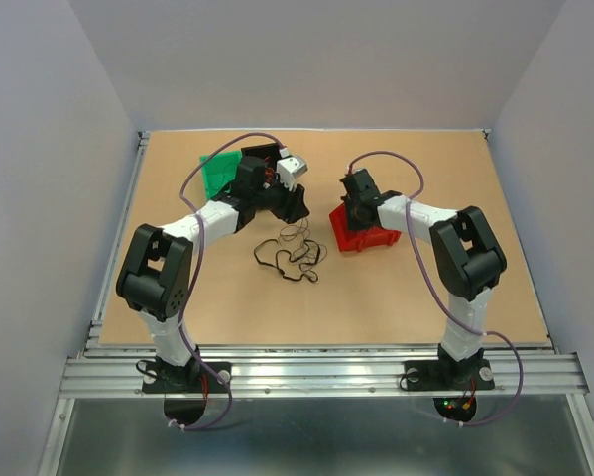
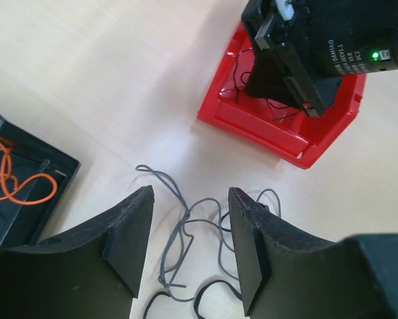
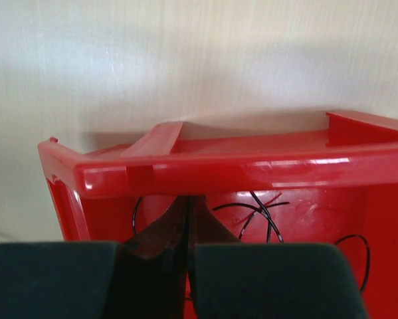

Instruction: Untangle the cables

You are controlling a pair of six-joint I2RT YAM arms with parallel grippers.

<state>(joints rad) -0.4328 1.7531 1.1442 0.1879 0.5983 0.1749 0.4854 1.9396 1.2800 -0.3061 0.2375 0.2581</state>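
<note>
1. a loose tangle of thin dark cables (image 1: 292,254) lies on the table (image 1: 415,297), roughly midway between the two arms.
2. in the left wrist view its loops (image 2: 183,203) lie flat on the wood, apart from both bins.
3. more thin black wires (image 3: 264,211) lie inside the red bin (image 3: 218,169), to the right of the tangle.
4. an orange wire (image 2: 12,178) is coiled in the black bin (image 2: 56,174), to the left of the tangle.
5. the left gripper (image 2: 191,246) hangs over the tangle with its fingers spread apart. cable loops show on the table between them, and nothing is pinched.
6. the right gripper (image 3: 189,229) reaches into the red bin with its fingers pressed fully together. i cannot tell whether a wire is caught between them.
7. a green container (image 1: 215,171) sits at the far left, beyond the left arm.
</note>
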